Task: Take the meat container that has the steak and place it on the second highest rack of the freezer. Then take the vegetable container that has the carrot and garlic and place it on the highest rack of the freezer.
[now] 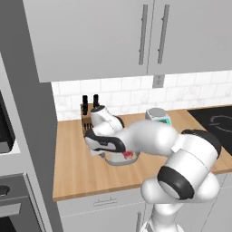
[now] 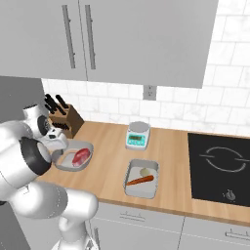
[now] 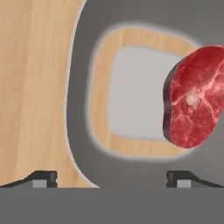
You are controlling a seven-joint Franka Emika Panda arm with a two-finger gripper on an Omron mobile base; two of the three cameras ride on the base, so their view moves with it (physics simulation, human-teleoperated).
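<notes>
The meat container (image 2: 67, 163) is a grey rounded pan on the wooden counter, with the red steak (image 2: 81, 156) lying in it. In the hand view the steak (image 3: 194, 116) sits at the right and the pan's rim (image 3: 81, 109) curves down the left. My gripper (image 3: 113, 179) hangs open just over the pan's near rim, one fingertip (image 3: 43, 178) over wood and the other over the pan. From the left base my hand (image 1: 103, 144) covers most of the pan (image 1: 118, 162). The vegetable container (image 2: 131, 172) holds the carrot (image 2: 140, 180) and garlic (image 2: 145, 172). The freezer is out of view.
A knife block (image 2: 66, 117) stands against the tiled wall behind the meat pan. A kitchen scale (image 2: 137, 135) sits behind the vegetable container. A black cooktop (image 2: 219, 168) lies at the right. Wall cupboards hang overhead, and an oven front (image 1: 7, 131) is at the left.
</notes>
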